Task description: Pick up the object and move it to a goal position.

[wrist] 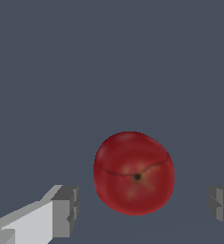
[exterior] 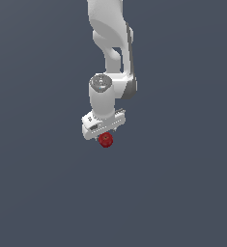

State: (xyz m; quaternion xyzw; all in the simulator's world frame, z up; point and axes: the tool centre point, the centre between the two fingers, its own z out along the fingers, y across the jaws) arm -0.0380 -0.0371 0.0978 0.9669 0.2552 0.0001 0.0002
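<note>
Lining up the grasp
The gripper (wrist: pixel 142 209) hangs spread wide around the red apple (wrist: pixel 134 173), untouched; next, likely descend and squeeze.

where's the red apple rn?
In the exterior view the red apple sits near frame centre, just below the white gripper. The wrist view shows it between the two open fingers, touching neither.
</note>
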